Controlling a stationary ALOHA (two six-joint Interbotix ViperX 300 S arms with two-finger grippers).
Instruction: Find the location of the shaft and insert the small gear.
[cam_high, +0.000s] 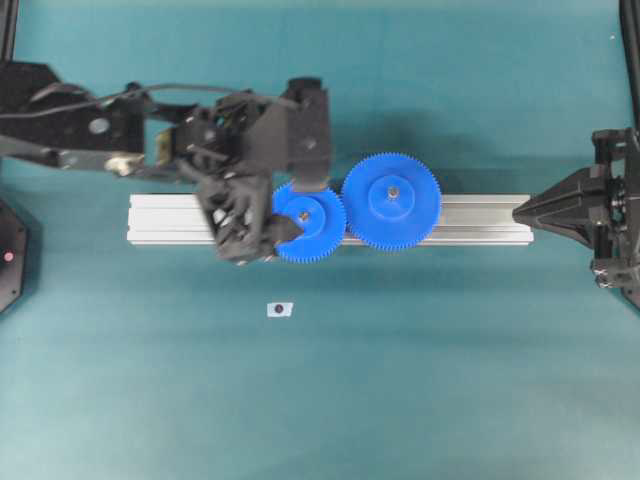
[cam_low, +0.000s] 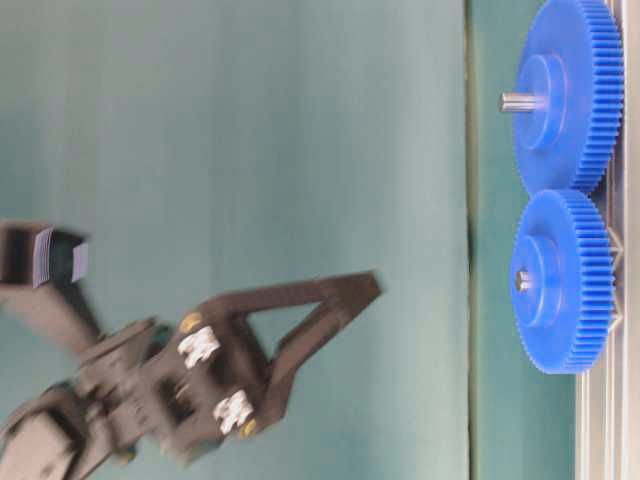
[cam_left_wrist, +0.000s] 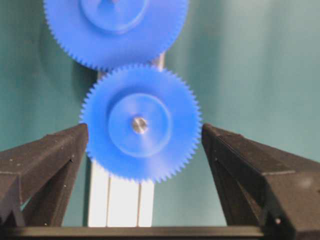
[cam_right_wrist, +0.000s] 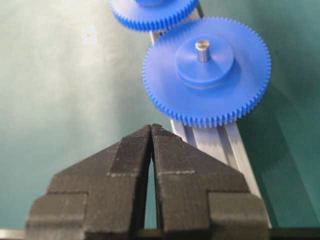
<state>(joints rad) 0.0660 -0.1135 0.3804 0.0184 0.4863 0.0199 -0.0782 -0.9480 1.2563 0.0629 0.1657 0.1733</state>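
The small gear (cam_high: 308, 222), bright blue with a raised hub, sits on the aluminium rail (cam_high: 170, 215). The silver end of the shaft (cam_left_wrist: 139, 124) shows through its centre hole. Its teeth meet those of the larger blue gear (cam_high: 391, 200). My left gripper (cam_high: 300, 208) is open, one finger on each side of the small gear (cam_left_wrist: 150, 147), and holds nothing. In the left wrist view the right finger (cam_left_wrist: 250, 165) stands apart from the teeth. My right gripper (cam_high: 520, 212) is shut and empty, its tips (cam_right_wrist: 151, 127) at the rail's right end.
The larger gear (cam_right_wrist: 206, 70) carries its own grey pin (cam_right_wrist: 202, 50) sticking up from the hub. A small white tag with a dark dot (cam_high: 280, 309) lies on the teal mat in front of the rail. The left arm (cam_high: 90, 130) reaches in from the far left.
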